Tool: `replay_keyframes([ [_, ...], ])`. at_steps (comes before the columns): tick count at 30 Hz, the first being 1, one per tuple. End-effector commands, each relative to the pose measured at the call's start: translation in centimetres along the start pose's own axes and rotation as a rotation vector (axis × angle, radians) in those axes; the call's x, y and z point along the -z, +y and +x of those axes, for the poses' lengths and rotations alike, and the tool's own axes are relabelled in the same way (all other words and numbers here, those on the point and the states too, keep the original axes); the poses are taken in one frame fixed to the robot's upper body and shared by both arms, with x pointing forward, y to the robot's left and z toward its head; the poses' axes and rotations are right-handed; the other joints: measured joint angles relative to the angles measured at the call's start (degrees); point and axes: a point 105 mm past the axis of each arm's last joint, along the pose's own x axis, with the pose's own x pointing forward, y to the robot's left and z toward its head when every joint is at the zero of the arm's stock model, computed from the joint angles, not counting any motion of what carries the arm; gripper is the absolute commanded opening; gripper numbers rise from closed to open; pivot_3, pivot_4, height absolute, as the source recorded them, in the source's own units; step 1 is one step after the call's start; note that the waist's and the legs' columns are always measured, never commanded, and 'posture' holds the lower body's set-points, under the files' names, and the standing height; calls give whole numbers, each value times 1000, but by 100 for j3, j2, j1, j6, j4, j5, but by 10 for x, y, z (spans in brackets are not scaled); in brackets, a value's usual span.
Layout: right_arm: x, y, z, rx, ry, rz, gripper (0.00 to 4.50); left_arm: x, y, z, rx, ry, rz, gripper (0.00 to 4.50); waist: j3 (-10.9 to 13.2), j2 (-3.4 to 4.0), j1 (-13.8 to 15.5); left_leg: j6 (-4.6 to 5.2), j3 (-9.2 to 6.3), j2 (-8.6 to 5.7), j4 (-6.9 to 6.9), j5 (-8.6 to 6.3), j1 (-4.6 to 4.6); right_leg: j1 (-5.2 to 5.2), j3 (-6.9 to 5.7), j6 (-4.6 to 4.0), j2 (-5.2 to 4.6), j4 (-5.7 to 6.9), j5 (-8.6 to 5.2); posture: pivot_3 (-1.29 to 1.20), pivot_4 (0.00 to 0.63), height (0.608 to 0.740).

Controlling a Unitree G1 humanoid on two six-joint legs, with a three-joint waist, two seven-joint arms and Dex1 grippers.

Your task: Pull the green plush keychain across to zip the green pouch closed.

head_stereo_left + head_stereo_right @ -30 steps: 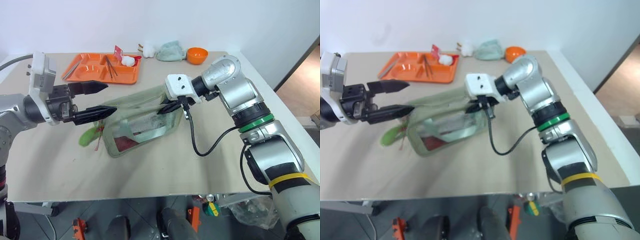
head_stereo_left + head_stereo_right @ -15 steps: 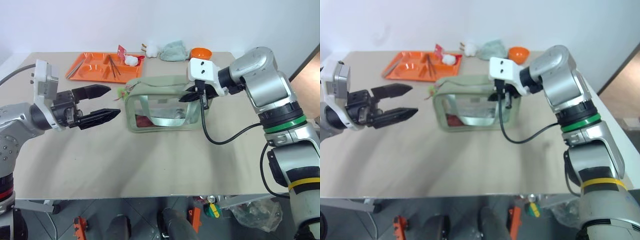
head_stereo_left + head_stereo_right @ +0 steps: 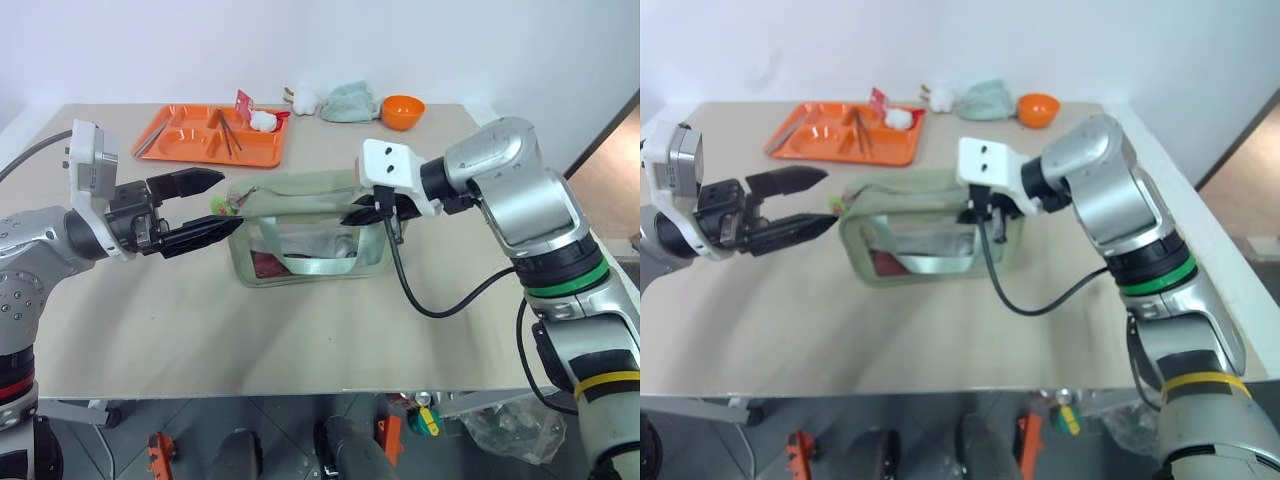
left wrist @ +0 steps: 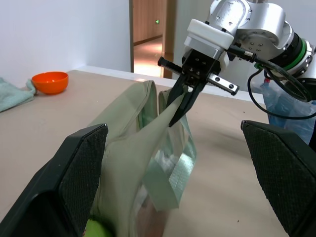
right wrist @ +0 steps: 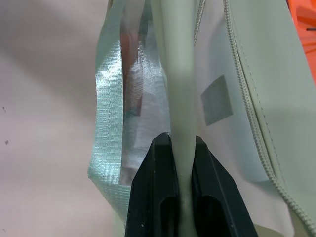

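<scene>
Left eye view: green pouch (image 3: 305,235) sits near the middle of the table (image 3: 300,330), a boxy sage fabric bag with clear glossy plastic sides and a pale green webbing strap hanging across its front window. Top panel is soft cloth with a zipper running its length. Through the window, something red lies in the bottom near the left end; the rest inside is too unclear to name.

Green plush keychain (image 3: 218,206), a small fuzzy lime blob, sits at the pouch's left top corner, just beside the lower finger of the left gripper (image 3: 205,208); contact cannot be told. That gripper's black tapered fingers stand spread wide, holding nothing.

Right gripper (image 5: 177,163) has its fingers pinched together on a fold of the pouch's fabric at the right end of the top.

Along the far edge of the table: orange tray (image 3: 180,140), compartmented moulded plastic, carrying thin dark sticks and a white lump; a pale teal cloth (image 3: 350,102), crumpled; a smooth orange bowl (image 3: 401,110) towards the far right corner
</scene>
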Motion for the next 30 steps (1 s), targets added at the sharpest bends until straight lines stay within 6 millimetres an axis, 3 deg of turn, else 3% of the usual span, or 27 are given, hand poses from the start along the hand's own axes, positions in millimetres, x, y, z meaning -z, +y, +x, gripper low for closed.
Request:
replay_keyframes([
  [1, -16, 5, -2, 24, -65, -13, 31, -13, -1, -2, 0, -15, 48, 4500, 0, 0, -2, 0, -2, 2, 0, 0, 1, 0, -1, -1, 3, 0, 1, 0, 150, 740],
  [5, -20, 7, 3, 44, -92, 8, 31, -13, -1, -3, -1, -11, 45, 4500, 0, 0, -37, 0, -3, 12, 0, 0, 6, 0, 0, -8, 7, 2, 4, 0, 150, 740],
  [6, -22, 6, 2, 42, -103, 12, 727, -13, -1, -3, -1, -10, 44, 4500, 0, 0, -51, 0, -3, 14, 0, 0, 7, 0, -1, -10, 9, 4, 5, 0, 150, 740],
  [11, -35, -9, -6, 91, -179, 80, 2397, -12, 1, -2, -1, -14, 35, 4500, 0, 0, -59, 0, -5, 21, 0, 1, 9, 0, 0, -15, 30, 5, 7, 0, 150, 740],
  [14, -38, -18, -21, 85, -244, 178, 3355, -11, 2, -1, -4, -18, 27, 4500, 0, 0, -41, 0, -5, 18, 0, 1, 5, 0, -1, -15, 25, 4, 7, 0, 150, 740],
  [17, -45, -14, -47, 1, -376, 247, 3355, -16, 8, -5, -27, -60, 11, 4500, 0, 0, 5, 1, -4, 11, -1, 0, 2, 1, -3, -10, 15, -1, 4, 0, 150, 740],
  [19, -40, -18, -64, 14, -413, 279, 3355, -23, 14, -10, -50, -101, -11, 4500, 0, 0, 18, 5, -4, 8, -1, -2, -2, 1, -5, -7, 10, -6, 1, 0, 150, 740],
  [24, -15, -26, -89, 107, -379, 299, 3355, -23, 23, -24, -86, -76, -34, 4500, 0, 0, 15, 8, 0, -1, -1, -4, -3, 2, -3, -1, 1, -8, -3, 0, 150, 740],
  [30, 31, -20, -98, 202, -250, 352, 3355, -8, 39, -41, -159, -3, -75, 4500, 0, 0, 3, 12, 0, 0, -7, -6, 2, 1, -3, -3, 3, -7, -9, 0, 150, 740],
])
